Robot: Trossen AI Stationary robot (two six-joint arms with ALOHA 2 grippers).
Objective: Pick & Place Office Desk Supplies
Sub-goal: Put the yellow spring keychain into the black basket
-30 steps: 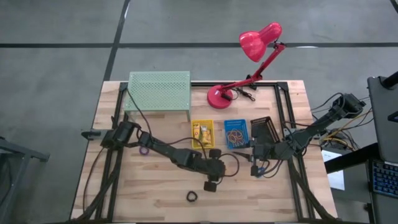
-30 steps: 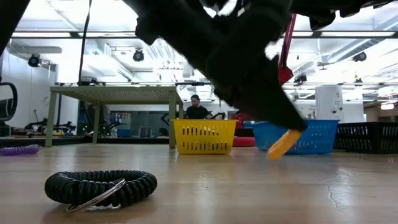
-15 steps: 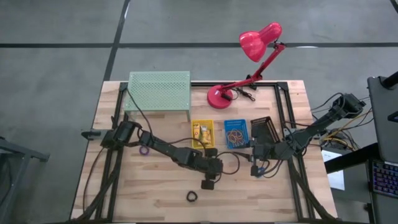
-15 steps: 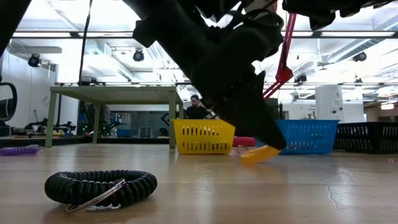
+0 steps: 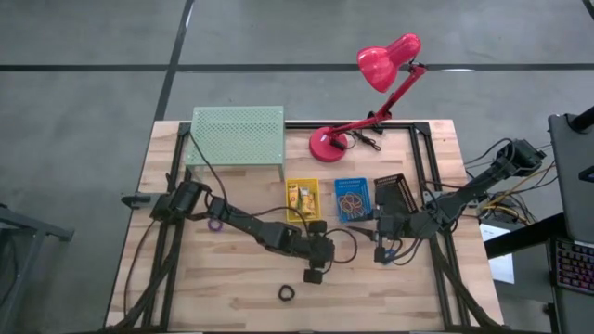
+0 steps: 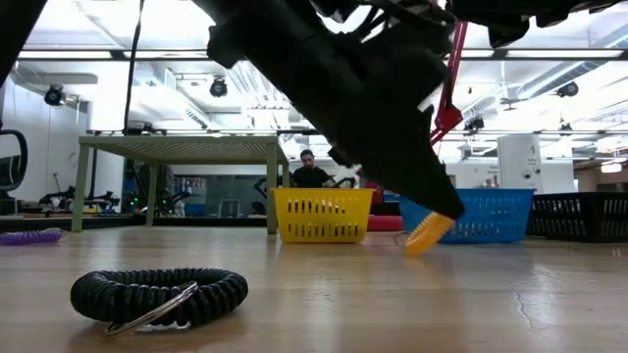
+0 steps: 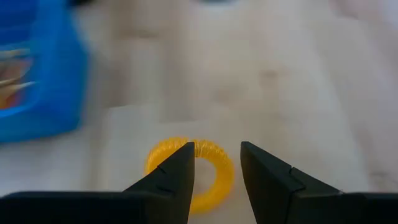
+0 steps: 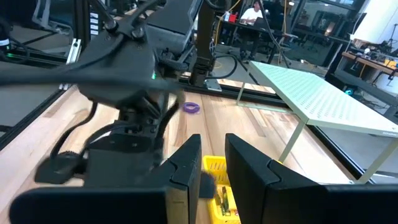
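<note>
A yellow coil ring [image 7: 219, 167] hangs in my left gripper [image 5: 313, 275], a little above the wood near the table's middle. In the low view the ring [image 6: 429, 233] shows at the tip of that gripper [image 6: 432, 218], clear of the table. A black coil ring [image 5: 286, 293] with a metal key loop lies flat near the front edge. Toward the left lies a purple coil ring [image 5: 215, 224]. My right gripper [image 5: 379, 243] hovers in front of the bins; its fingers [image 8: 186, 165] stand slightly apart with nothing between them. My left gripper has one side of the yellow ring's loop [image 7: 222, 169] between its two fingers. One finger [image 7: 177, 177] covers the ring's hole and the other stands outside it. The fingers slant down toward the table's right side. The ring hangs tilted at their free ends, lifted clear.
A yellow bin [image 5: 302, 199], a blue bin [image 5: 353, 199] and a black bin [image 5: 394, 192] stand in a row at mid-table. Behind them are the pale green mesh shelf [image 5: 238, 135] and the pink-red lamp [image 5: 371, 93]. Bare wood lies along the front edge.
My left gripper has turned at the wrist without leaving its place. The yellow ring has swung with it, dipping a little and coming back up, and has stayed clear of the table.
</note>
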